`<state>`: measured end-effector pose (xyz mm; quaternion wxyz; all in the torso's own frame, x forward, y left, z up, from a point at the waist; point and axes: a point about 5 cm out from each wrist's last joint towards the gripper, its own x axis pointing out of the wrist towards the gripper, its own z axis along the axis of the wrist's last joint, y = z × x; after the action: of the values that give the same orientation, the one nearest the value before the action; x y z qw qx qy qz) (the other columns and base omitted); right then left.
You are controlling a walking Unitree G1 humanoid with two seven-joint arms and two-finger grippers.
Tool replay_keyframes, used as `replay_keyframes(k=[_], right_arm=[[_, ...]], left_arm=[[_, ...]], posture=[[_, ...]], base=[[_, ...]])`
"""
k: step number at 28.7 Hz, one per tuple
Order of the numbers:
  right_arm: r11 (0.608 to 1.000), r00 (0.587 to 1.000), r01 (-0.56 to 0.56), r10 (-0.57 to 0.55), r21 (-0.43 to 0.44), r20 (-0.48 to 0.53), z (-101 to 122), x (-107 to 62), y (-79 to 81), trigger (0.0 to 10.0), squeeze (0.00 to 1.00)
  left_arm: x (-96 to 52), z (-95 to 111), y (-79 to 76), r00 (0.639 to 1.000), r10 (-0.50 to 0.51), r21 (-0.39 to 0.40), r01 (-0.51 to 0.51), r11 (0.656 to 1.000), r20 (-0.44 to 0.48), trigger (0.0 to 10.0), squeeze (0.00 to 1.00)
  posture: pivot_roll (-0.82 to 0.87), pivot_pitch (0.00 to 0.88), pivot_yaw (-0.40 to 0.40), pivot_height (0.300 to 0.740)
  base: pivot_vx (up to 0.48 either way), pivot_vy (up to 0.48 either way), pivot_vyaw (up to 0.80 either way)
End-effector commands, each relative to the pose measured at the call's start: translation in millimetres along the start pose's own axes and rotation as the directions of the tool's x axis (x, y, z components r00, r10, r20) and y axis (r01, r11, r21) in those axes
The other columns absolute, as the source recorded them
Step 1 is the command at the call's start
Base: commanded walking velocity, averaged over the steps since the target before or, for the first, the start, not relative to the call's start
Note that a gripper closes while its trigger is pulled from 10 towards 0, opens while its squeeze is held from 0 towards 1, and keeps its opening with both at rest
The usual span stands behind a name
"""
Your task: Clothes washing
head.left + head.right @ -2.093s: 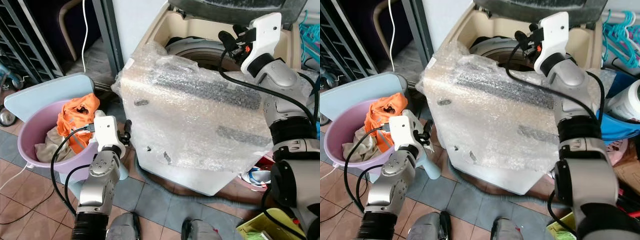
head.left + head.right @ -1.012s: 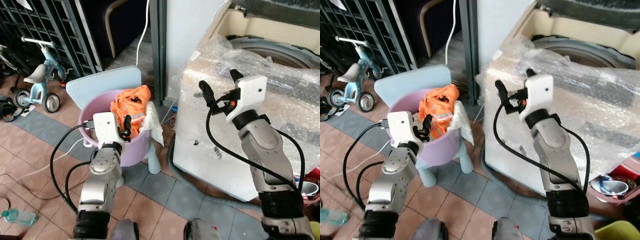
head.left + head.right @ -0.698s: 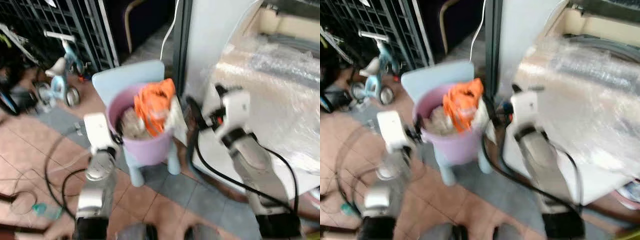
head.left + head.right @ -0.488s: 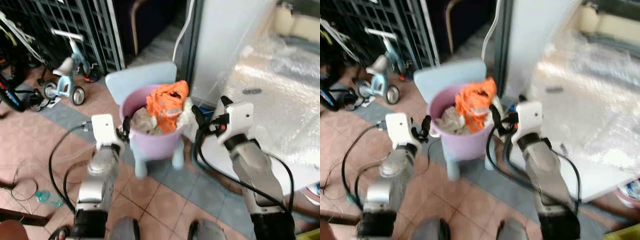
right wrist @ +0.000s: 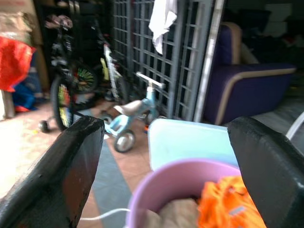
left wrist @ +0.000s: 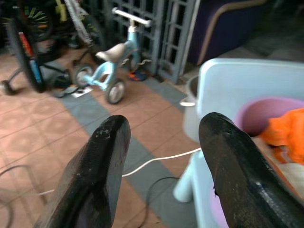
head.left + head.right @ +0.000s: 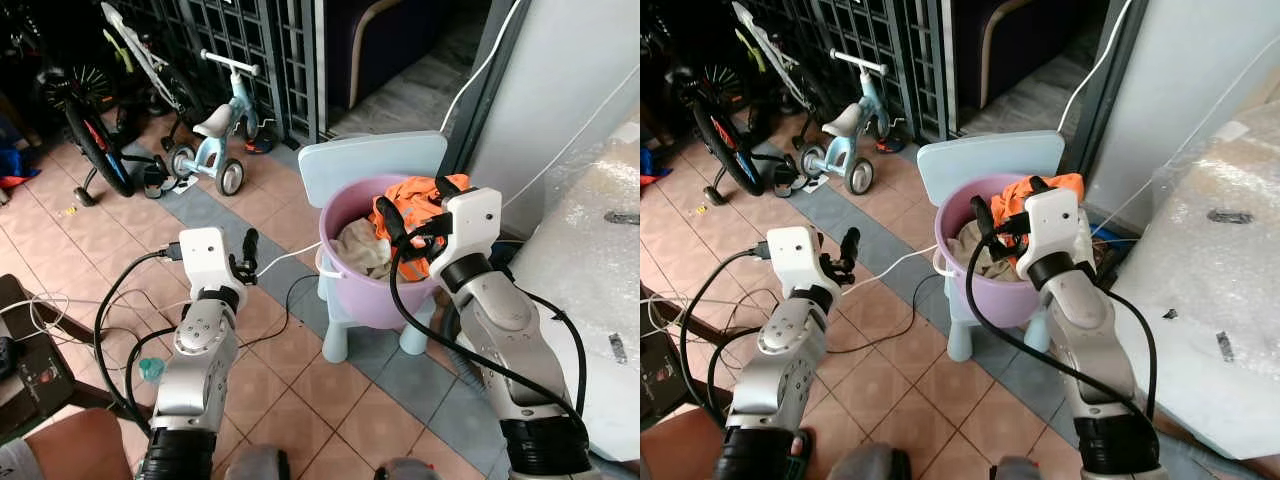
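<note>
**Colours around the laundry basin**

A lilac-pink basin (image 7: 352, 290) is sitting on a pale blue child's chair (image 7: 372, 165), holding an orange garment (image 7: 412, 205) and a beige one (image 7: 358, 248). The floor (image 7: 75, 250) is showing terracotta tiles crossed by grey-blue bands. A light blue tricycle (image 7: 207, 140) with a white seat is standing by dark grey grilles (image 7: 250, 45). Both pincers are showing black fingers (image 6: 102, 175) on white housings.

Both silver arms are up and reaching forward. The left arm is bent at the elbow, and its left tool (image 6: 159, 166) is held out low with the two black fingers (image 6: 90, 175) spread apart and nothing between them. The right arm stretches further ahead, white wrist block on top, cable looping down the forearm. Its right tool (image 5: 166, 156) also has its fingers (image 5: 61, 166) wide apart, gripping nothing. The robot's knees peek in at the bottom edge.
</note>
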<state>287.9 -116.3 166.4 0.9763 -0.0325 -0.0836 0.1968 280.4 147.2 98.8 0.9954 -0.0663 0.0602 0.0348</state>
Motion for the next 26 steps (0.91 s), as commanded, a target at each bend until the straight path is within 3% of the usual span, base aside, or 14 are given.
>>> replay_keyframes(k=[1, 6, 9, 13, 20, 26], right_arm=[[1.000, 1.000, 0.015, -0.015, -0.018, -0.001, 1.7, -1.4, -6.3, 10.0, 0.00], [0.998, 0.999, 0.035, -0.034, -0.048, 0.007, 3.7, 1.7, -6.8, 10.0, 0.00], [0.999, 0.999, 0.047, -0.047, -0.008, -0.007, 2.1, 1.8, -7.1, 10.0, 0.00], [0.997, 0.997, 0.070, -0.070, -0.024, -0.021, 0.0, 0.6, -11.3, 10.0, 0.00], [0.997, 0.998, 0.067, -0.068, -0.041, -0.020, 0.9, 2.4, -12.4, 10.0, 0.00], [0.997, 0.998, 0.064, -0.065, -0.047, -0.019, -0.1, 3.0, -10.5, 10.0, 0.00]], left_arm=[[-0.1, 5.6, -12.3, 0.999, -0.032, -0.010, 0.032, 0.999, 0.022, 10.0, 0.00], [0.8, 4.6, -12.2, 1.000, -0.029, -0.016, 0.030, 0.999, 0.010, 10.0, 0.00], [0.6, 3.2, -12.2, 1.000, -0.028, -0.017, 0.028, 0.999, 0.002, 10.0, 0.00], [-0.4, 4.3, -15.0, 0.999, -0.041, -0.012, 0.041, 0.999, 0.014, 10.0, 0.00], [-1.5, 2.9, -16.8, 0.999, -0.043, -0.024, 0.043, 0.999, 0.013, 10.0, 0.00], [-0.5, 3.9, -16.1, 0.999, -0.047, -0.023, 0.047, 0.999, 0.015, 10.0, 0.00]], posture=[[-0.02, 0.131, 0.040, 0.740], [-0.02, 0.135, 0.035, 0.740], [-0.02, 0.135, 0.033, 0.740], [-0.03, 0.137, 0.020, 0.740], [-0.04, 0.130, 0.020, 0.740], [-0.04, 0.125, 0.024, 0.740]], base=[[0.458, 0.000, 0.00], [0.406, 0.000, 0.00], [0.000, 0.000, 0.00], [0.063, 0.000, -0.71], [0.399, -0.173, -0.80], [0.474, 0.000, 0.00]])
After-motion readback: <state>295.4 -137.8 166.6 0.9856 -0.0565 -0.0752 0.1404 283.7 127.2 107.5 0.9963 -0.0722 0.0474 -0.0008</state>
